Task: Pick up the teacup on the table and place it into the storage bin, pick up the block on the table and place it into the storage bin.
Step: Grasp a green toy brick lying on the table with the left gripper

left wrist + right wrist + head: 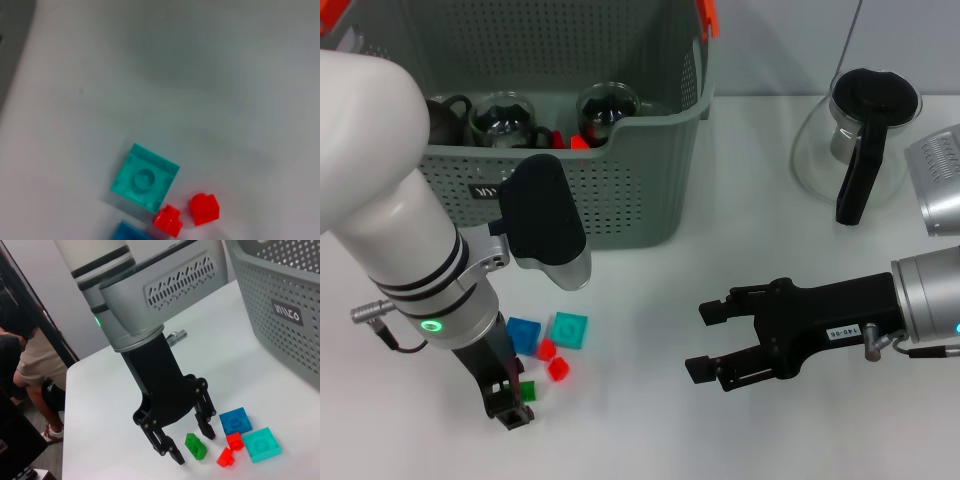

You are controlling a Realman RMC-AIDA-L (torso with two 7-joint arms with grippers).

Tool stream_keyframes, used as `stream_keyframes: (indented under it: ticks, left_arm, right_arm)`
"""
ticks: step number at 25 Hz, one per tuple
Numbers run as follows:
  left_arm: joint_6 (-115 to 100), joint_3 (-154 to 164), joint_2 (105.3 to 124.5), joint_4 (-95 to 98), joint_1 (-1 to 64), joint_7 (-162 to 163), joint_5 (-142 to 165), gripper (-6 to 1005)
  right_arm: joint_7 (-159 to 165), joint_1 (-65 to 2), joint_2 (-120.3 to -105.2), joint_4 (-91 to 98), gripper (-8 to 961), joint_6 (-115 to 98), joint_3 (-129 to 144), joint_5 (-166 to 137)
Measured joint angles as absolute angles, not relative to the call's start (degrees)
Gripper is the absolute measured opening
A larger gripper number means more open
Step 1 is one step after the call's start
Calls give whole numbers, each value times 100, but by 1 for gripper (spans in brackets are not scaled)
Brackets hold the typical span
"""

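Green block (195, 445) sits between the left tool's (190, 442) spread fingers — untouched; right tool (712, 343) wide.

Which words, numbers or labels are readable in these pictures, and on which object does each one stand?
"140-05", roughly; the digits are small and uncertain: white sticker on the black right end effector, head view.
White lettering, too stylised to read surely: small black label on the grey-green perforated plastic storage bin, right wrist view.
Nothing readable on the coloured plastic blocks or the left end effector.
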State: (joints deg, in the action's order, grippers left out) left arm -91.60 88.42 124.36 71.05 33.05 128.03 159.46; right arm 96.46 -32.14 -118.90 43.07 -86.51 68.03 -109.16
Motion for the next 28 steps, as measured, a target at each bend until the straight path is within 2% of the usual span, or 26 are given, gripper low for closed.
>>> stream_keyframes:
  ticks: [9, 20, 25, 28]
  left_arm:
    - [-9069, 8864, 12436, 6991, 3348, 12801, 15936, 555]
    - [-9030, 8851, 12436, 6898, 3401, 12774, 15934, 453]
    - [-9008, 8836, 12436, 6899, 3402, 12790, 15934, 455]
    - [-8990, 8786, 12437, 6883, 3421, 12809, 15934, 419]
  right_arm:
    - [9637, -3217, -11891, 4307, 896, -8652, 6782, -10916]
    - [9633, -3220, -11892, 4307, 897, -8628, 6756, -10916]
    - [9632, -3225, -11892, 4307, 896, -8609, 6756, -10916]
    - [9633, -3226, -11892, 4307, 897, -8607, 6756, -10916]
